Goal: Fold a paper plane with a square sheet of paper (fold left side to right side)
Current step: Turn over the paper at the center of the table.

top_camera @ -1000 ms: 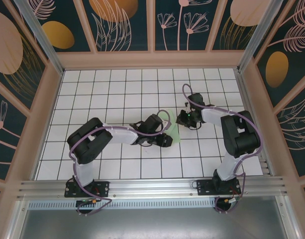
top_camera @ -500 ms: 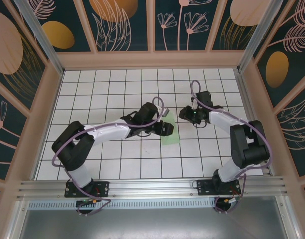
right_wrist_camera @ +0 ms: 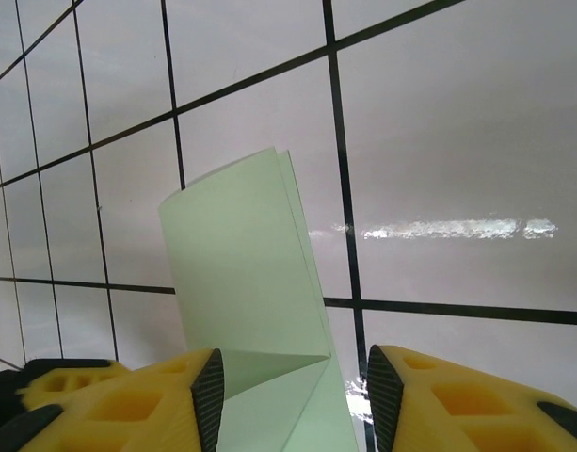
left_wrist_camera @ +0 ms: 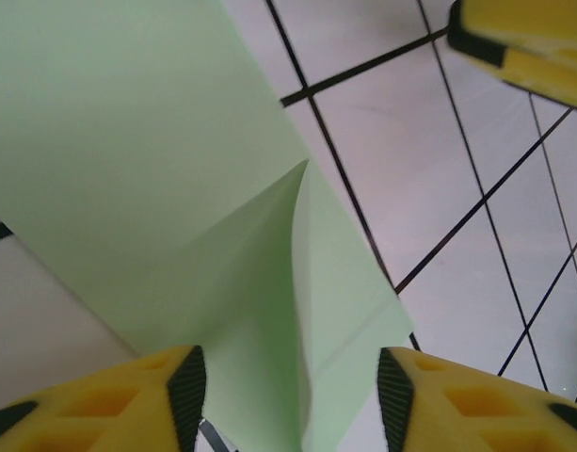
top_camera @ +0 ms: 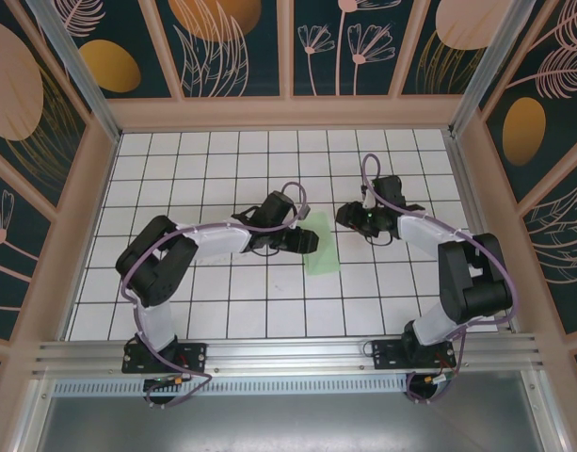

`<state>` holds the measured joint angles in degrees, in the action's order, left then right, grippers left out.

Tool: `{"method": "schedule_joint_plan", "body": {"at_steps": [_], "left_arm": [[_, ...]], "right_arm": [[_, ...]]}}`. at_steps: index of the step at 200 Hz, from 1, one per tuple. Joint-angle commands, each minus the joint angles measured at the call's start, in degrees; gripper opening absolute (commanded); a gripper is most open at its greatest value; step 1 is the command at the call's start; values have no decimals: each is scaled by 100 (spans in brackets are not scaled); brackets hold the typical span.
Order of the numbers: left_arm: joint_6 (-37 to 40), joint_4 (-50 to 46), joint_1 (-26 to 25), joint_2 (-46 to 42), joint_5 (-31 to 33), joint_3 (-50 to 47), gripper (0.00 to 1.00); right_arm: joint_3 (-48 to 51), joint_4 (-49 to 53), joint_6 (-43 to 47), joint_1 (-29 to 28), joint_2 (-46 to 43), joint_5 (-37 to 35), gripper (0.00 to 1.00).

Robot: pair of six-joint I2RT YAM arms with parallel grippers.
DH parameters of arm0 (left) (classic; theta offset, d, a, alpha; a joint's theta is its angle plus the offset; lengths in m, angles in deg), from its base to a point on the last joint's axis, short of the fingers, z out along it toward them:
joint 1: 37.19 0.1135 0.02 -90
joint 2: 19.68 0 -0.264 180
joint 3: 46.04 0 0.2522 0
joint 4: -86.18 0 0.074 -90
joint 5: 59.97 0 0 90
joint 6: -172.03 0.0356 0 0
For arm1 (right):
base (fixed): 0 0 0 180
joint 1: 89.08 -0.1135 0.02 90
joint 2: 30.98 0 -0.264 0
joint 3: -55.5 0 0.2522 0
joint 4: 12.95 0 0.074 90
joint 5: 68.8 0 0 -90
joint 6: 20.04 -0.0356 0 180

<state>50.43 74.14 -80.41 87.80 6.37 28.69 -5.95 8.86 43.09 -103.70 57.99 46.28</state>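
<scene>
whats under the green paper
The folded green paper lies on the white grid-tiled table, and tiles and black lines run out from under its edges. Its top layer hides the layer below and whatever tile surface is directly beneath.

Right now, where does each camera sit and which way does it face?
Top external: above and behind, looking down on the table; left arm, right arm and the paper between them.
Left wrist: on the left arm, looking down past the open left gripper at the paper.
Right wrist: on the right arm, looking down past the open right gripper at the paper.
Shared: all three see the paper.
</scene>
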Motion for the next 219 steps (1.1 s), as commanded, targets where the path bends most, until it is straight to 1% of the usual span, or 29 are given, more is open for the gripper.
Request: {"method": "schedule_joint_plan", "body": {"at_steps": [1,16,44,57,83,112,147,173,193,212,219], "left_arm": [[-11,155,-19,99,-325,118,45],[-3,204,-20,107,-401,102,35],[4,215,-20,39,-381,23,10],[5,254,-20,-82,-318,-51,6],[-34,369,-11,-384,-185,-225,4],[-171,638,6,-613,-259,-355,4],[-284,817,7,-749,-322,-402,5],[-311,856,7,-824,-300,-453,5],[-351,907,7,-817,-321,-492,5],[-382,951,9,-774,-313,-494,6],[-400,975,12,-773,-299,-640,7]], "right_arm": [[84,-181,51,19,-242,141,48],[97,-236,33,20,-230,240,48],[198,-403,4,23,-227,516,49],[256,-445,-2,28,-248,580,51],[457,-590,-2,33,-355,893,56],[775,-1013,-163,36,-461,1361,63],[1014,-1741,-565,27,-362,1985,64],[1066,-1892,-655,0,-237,2089,64],[1211,-2250,-846,-2,-156,2318,66],[1269,-2431,-991,-31,-28,2368,68],[1285,-2478,-1027,-49,9,2367,69]]}}
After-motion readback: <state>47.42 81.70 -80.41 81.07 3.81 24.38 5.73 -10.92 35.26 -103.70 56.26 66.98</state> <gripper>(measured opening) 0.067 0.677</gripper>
